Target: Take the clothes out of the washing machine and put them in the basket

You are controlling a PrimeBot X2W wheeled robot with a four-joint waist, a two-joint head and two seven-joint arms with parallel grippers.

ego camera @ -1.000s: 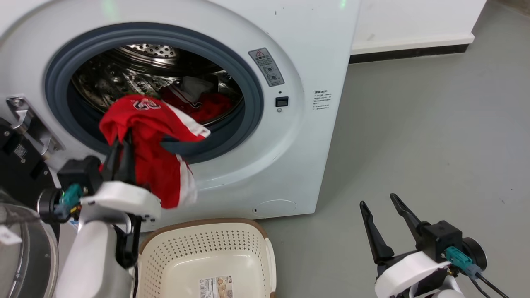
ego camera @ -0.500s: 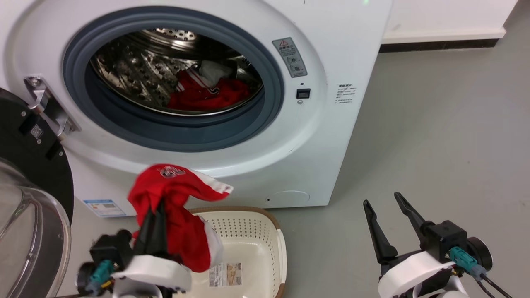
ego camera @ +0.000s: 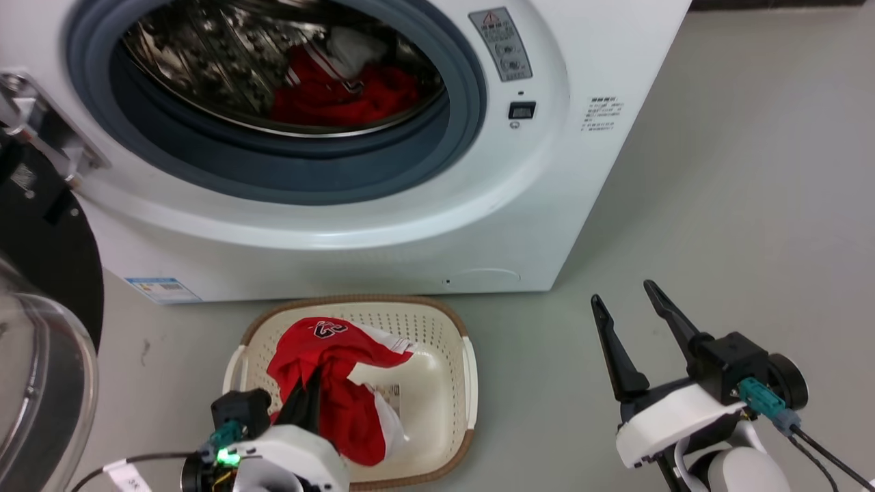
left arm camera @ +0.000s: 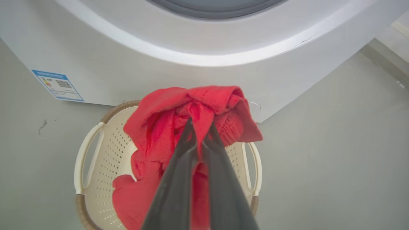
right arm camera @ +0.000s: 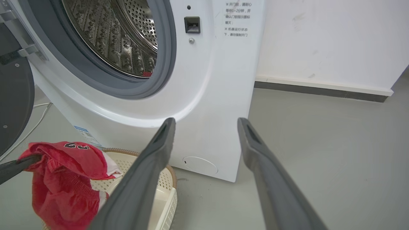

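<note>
My left gripper [ego camera: 314, 380] [left arm camera: 200, 124] is shut on a red garment [ego camera: 328, 362] [left arm camera: 159, 131] with white trim. The garment hangs over and into the cream basket [ego camera: 355, 301] [left arm camera: 83, 159], which stands on the floor in front of the washing machine [ego camera: 410, 225] [right arm camera: 207, 80]. The right wrist view shows the same garment [right arm camera: 64, 172] draped off a dark finger above the basket [right arm camera: 164, 183]. More red and white clothes [ego camera: 342, 96] lie in the steel drum behind the grey gasket. My right gripper [ego camera: 622, 292] [right arm camera: 206, 120] stands open and empty, to the right of the basket.
The machine's black-rimmed glass door [ego camera: 41, 355] is swung open at the far left, close to my left arm. Grey floor [ego camera: 718, 205] stretches to the right of the machine. A white wall with a dark skirting [right arm camera: 319, 89] runs behind it.
The left gripper has carried the red garment down from the porthole to the basket. The head camera has tilted down. The right gripper has stayed open and moved slightly.
</note>
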